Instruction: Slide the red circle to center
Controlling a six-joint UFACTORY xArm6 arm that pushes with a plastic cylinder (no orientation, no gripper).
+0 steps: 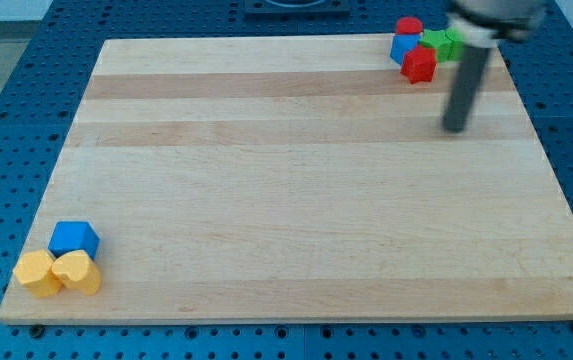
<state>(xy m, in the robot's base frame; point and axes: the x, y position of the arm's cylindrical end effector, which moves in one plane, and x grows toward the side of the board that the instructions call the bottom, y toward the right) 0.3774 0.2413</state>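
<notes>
The red circle [409,25] sits at the view's top right, at the far edge of the wooden board [296,180]. It touches a blue block [402,47] just below it. A second red block [419,64] lies below and right of the blue one. Green blocks [443,42] lie to the right of the cluster, partly behind the rod. My tip [454,128] rests on the board below and to the right of the cluster, apart from every block.
At the view's bottom left, a blue cube [74,239] sits above a yellow hexagon-like block [37,272] and a yellow heart [78,271], all touching. The board's right edge runs close to the rod.
</notes>
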